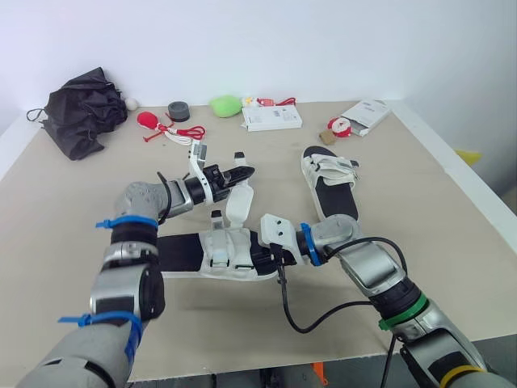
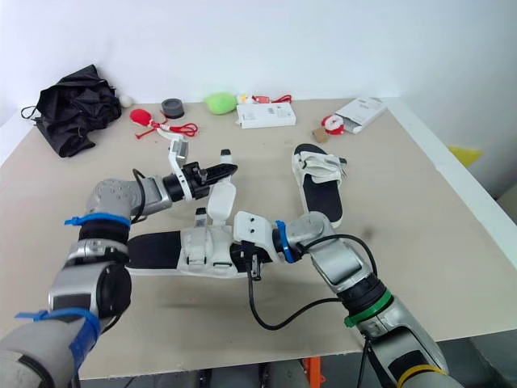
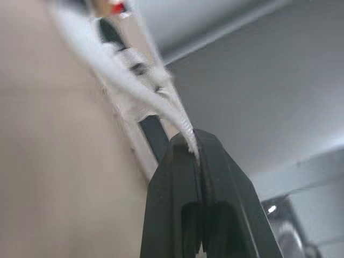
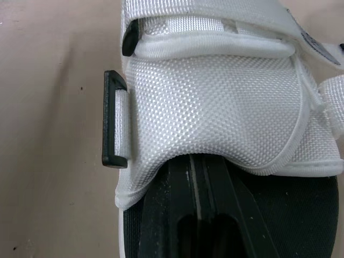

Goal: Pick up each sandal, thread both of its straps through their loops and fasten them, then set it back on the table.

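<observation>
Sandals two, white weave, black soles: near sandal [image 1: 206, 252], far sandal [image 1: 331, 187]. Left gripper [image 3: 194, 141] pinching strap [image 3: 161, 102]; right gripper [image 4: 201, 161] closed under upper [image 4: 215, 102].

- Beneath the left gripper [image 1: 242, 176] and the right gripper [image 1: 260, 255]: beige table [image 1: 452, 210], matte, spreading well out to every side of both.
- Ahead of the left gripper, past the table's far edge: plain white wall [image 1: 323, 40], bare, running the whole width.
- Out to the right of the right gripper: white rim [image 1: 456, 153] along the table's side, slanting away toward the wall.
- Past that rim, well apart from the right gripper: grey floor [image 1: 494, 129], bearing a yellow patch [image 1: 469, 155] too small to make out.
- Soft, even light throughout.
- Beyond the left gripper in its wrist view: blurred grey surfaces, one small bright spot [image 3: 274, 208].
</observation>
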